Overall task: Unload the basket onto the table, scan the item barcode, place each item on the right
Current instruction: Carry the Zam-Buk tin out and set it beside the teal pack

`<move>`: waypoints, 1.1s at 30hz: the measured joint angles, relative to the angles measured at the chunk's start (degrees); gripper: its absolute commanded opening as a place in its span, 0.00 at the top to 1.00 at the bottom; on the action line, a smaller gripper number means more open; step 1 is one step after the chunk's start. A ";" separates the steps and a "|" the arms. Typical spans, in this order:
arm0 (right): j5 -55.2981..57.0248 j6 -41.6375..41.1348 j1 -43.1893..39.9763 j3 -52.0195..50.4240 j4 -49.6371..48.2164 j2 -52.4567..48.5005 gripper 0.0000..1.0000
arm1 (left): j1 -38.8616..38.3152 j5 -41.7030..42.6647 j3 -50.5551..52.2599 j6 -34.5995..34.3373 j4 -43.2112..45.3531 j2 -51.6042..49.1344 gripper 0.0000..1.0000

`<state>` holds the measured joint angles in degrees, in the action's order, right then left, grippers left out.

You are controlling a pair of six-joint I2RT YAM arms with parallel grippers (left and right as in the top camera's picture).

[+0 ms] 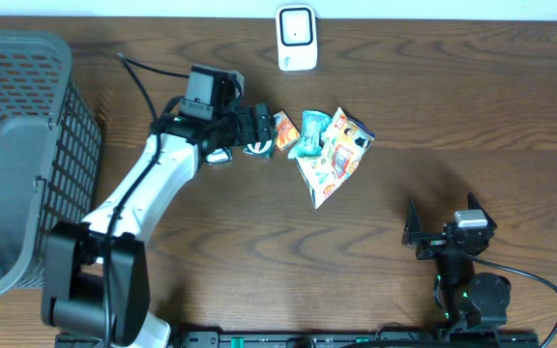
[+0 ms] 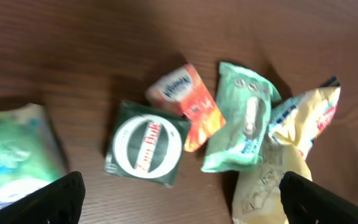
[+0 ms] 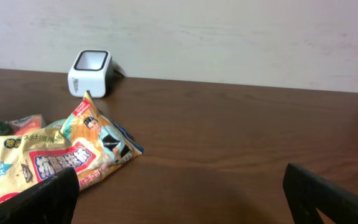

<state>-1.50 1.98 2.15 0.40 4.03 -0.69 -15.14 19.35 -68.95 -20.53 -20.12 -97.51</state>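
The white barcode scanner [image 1: 297,37] stands at the table's far edge and shows in the right wrist view as a small white box [image 3: 91,73]. Several items lie mid-table: a dark green box with a white round label [image 2: 145,144], an orange packet [image 2: 188,102], a mint-green packet [image 2: 241,118] and a yellow snack bag [image 1: 337,155]. My left gripper [image 1: 259,129] hovers open over the pile's left end; its black fingertips [image 2: 55,199] frame the pile, nothing held between them. My right gripper [image 1: 414,234] rests open at the near right, away from the items.
A grey mesh basket [image 1: 17,145] fills the left side of the table. A green-and-white packet [image 2: 11,162] lies just left of the green box. The snack bag [image 3: 48,158] lies ahead-left of the right gripper [image 3: 179,199].
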 measured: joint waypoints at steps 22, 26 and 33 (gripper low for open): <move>0.00 0.00 0.00 0.00 0.00 0.00 0.01 | 12.74 -7.30 -0.04 1.31 -8.41 31.32 0.02; 0.00 0.00 0.00 0.00 0.00 0.00 0.01 | 12.74 -7.30 -0.04 1.31 -8.44 31.28 0.02; 0.00 0.00 0.00 0.00 0.00 0.00 0.01 | 12.74 -7.30 -0.04 1.31 -8.94 31.26 0.02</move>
<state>-1.50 1.98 2.15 0.40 4.03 -0.69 -2.39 12.05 -68.99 -19.22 -29.06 -66.26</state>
